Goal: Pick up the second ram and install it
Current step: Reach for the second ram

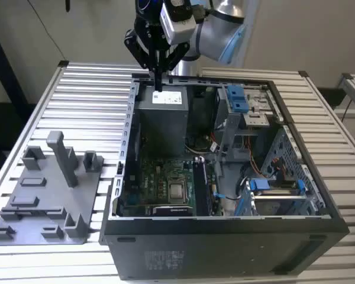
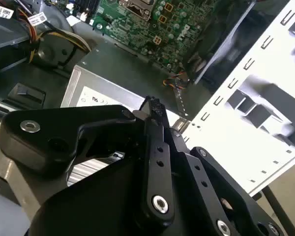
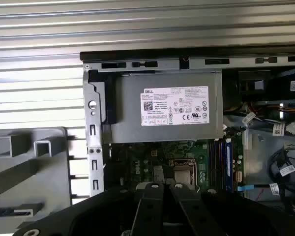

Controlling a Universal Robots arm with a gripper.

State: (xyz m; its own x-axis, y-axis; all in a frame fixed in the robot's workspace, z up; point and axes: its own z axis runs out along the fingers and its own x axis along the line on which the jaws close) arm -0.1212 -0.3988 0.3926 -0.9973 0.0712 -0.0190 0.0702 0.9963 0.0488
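My gripper hangs shut over the back of the open computer case, just above the grey power supply. In both wrist views its black fingers press together with nothing between them. A thin bluish stick stands in the memory slots beside the processor socket on the green motherboard. On the grey holder plate outside the case lies a dark bluish flat strip, which looks like the second ram. It is well away from the gripper.
The case lies on its side on a slatted metal table. Blue drive-bay clips and a drive cage sit at the exterior view's right. Loose cables run inside. Grey upright blocks rise from the holder plate.
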